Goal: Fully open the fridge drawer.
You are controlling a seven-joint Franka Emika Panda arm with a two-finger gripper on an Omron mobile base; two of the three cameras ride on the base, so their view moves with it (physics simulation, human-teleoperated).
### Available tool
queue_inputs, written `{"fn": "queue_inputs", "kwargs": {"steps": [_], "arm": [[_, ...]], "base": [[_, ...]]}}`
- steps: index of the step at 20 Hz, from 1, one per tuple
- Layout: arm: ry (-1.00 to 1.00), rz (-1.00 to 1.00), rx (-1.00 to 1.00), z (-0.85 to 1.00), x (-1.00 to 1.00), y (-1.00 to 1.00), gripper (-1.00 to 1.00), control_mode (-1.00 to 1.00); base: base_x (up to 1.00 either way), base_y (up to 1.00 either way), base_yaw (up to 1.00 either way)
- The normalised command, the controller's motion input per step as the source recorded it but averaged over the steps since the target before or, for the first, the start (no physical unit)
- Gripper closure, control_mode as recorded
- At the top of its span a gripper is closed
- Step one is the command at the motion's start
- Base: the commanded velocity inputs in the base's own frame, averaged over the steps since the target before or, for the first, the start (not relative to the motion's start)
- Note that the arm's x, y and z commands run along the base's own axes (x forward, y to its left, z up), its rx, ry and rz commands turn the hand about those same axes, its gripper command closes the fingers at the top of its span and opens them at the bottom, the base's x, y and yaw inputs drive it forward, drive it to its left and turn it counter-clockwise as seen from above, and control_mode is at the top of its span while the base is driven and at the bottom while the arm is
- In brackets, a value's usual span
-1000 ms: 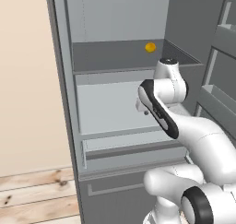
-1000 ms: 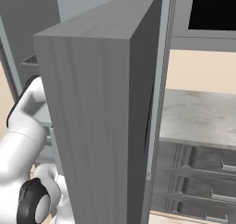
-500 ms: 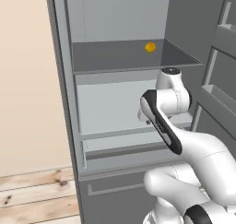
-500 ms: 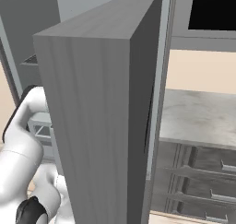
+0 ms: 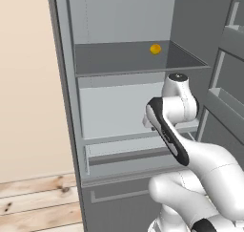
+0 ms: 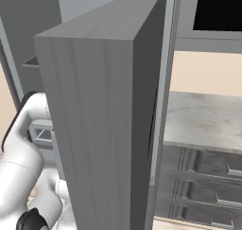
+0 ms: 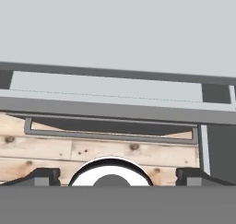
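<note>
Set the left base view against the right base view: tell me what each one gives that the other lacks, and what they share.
Left base view alone: the open fridge interior, with a small orange item on a dark shelf, the fridge drawer with its darker groove handle low in the compartment, a darker panel with an outlined bar handle under it, and wooden floor.

Right base view alone: the open fridge door seen edge-on, a stone counter with drawers beneath, and a black panel above.

Both: the white arm reaching into the fridge.
</note>
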Motion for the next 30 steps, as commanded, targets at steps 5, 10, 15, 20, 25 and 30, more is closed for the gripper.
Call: {"fn": "queue_inputs", "kwargs": {"steps": [5,10,15,20,25,30], "arm": [[0.0,0.0,0.0,0.0,0.0,0.0,-1.0,-1.0],[0.0,0.0,0.0,0.0,-0.02,0.0,-1.0,1.0],[0.0,0.0,0.0,0.0,0.0,0.0,-1.0,1.0],[0.0,0.0,0.0,0.0,0.0,0.0,-1.0,1.0],[0.0,0.0,0.0,0.0,0.0,0.0,-1.0,1.0],[0.0,0.0,0.0,0.0,0.0,0.0,-1.0,1.0]], "base": [[0.0,0.0,0.0],[-0.1,0.0,0.0],[-0.35,0.0,0.0],[-0.37,0.0,0.0],[-0.43,0.0,0.0],[-0.42,0.0,0.0]]}}
